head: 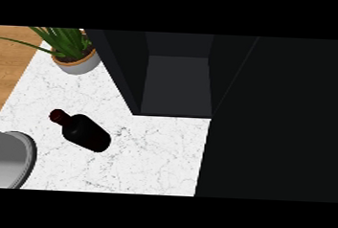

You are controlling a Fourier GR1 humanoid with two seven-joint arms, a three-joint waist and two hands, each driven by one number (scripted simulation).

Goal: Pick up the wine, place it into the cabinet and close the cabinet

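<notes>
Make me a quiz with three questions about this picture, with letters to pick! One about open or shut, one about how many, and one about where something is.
1. The cabinet is: A open; B shut; C tipped over.
2. How many plants are there? A one; B two; C three.
3. Where is the bottle? A in the cabinet; B under the plant; C on the counter.

Answers:
1 A: its dark inside shows.
2 A: only one plant stands there, at the counter's far left corner.
3 C: it sits on the white top, apart from the cabinet.
</notes>
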